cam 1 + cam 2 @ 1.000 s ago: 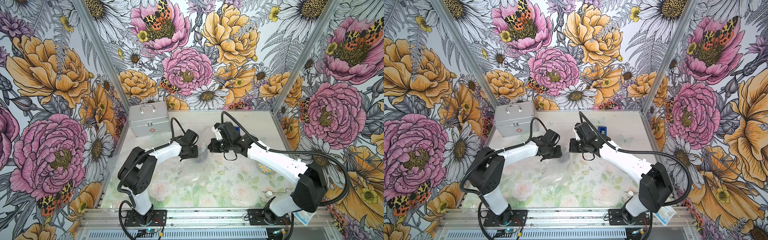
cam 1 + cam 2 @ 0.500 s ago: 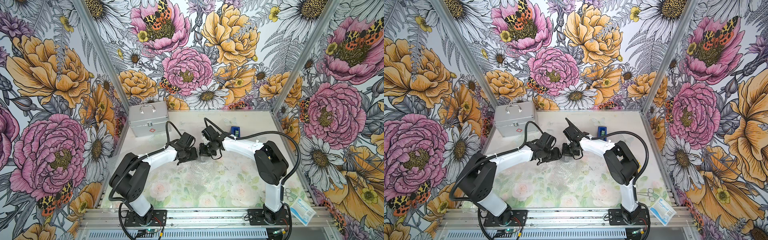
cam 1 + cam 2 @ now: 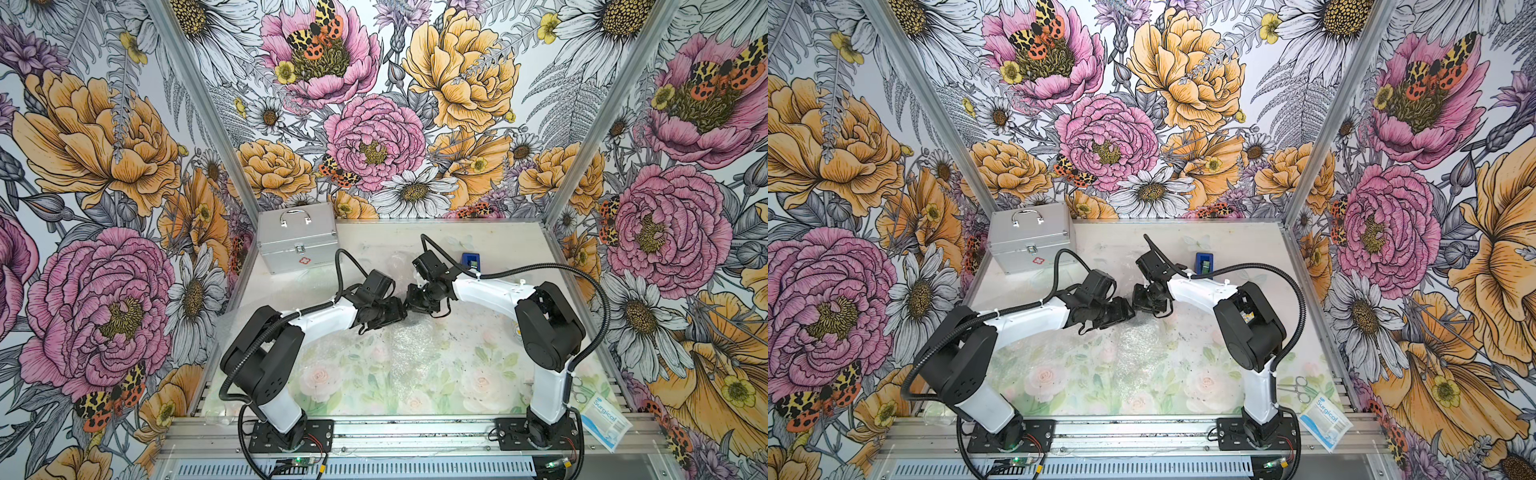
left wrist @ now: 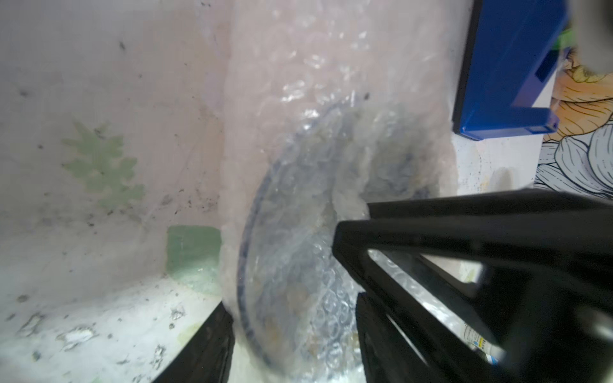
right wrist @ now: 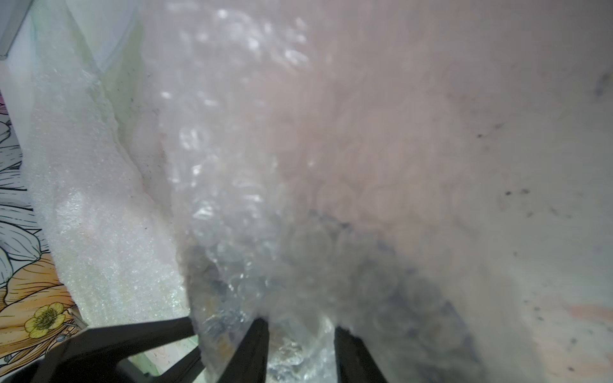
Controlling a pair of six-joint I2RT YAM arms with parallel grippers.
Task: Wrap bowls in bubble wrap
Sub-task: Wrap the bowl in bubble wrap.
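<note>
My right arm has swung in; both jaws now meet over the desk. Left jaws stand apart around the bowl, swathed in bubble wrap; right jaws, slightly parted, straddle a fold.

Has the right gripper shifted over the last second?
Yes. The right gripper has slid away from the blue dispenser, toward the silver case.

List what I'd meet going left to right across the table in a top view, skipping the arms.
Silver first-aid case → blue tape dispenser → scissors → packet labelled "Surgical", at the table's front edge.
</note>
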